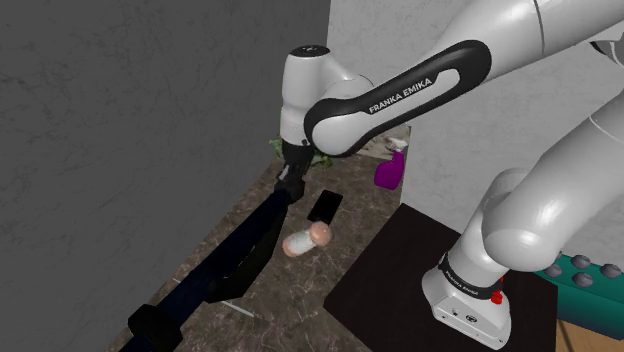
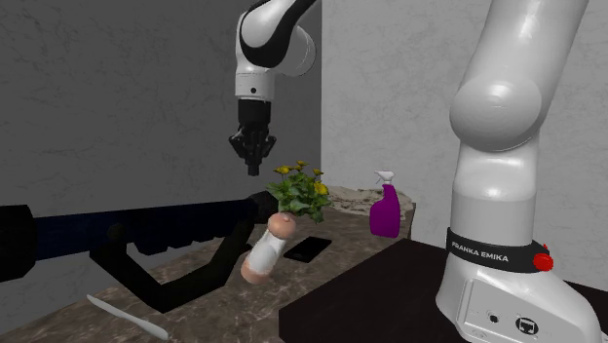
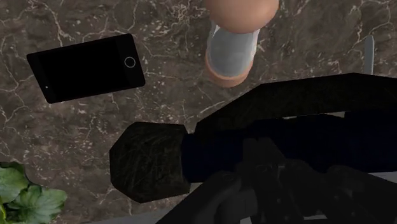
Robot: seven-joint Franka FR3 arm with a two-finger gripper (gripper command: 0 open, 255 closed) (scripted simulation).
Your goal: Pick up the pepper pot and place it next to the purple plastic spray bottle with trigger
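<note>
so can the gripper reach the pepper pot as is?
Probably yes: the pepper pot lies on its side, uncovered, with the gripper hanging above the counter. The long black object beside it crowds one flank.

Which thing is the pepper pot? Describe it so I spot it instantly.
On the dark marbled counter, find the flat black phone. The pepper pot lies on its side just beside it: a small peach cylinder with a pale grey middle and rounded knob, the one light-coloured thing among black neighbours.

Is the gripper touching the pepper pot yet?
Apart. The second exterior view shows the gripper hanging high above the pepper pot, which lies on its side, with a plain gap between them.
</note>
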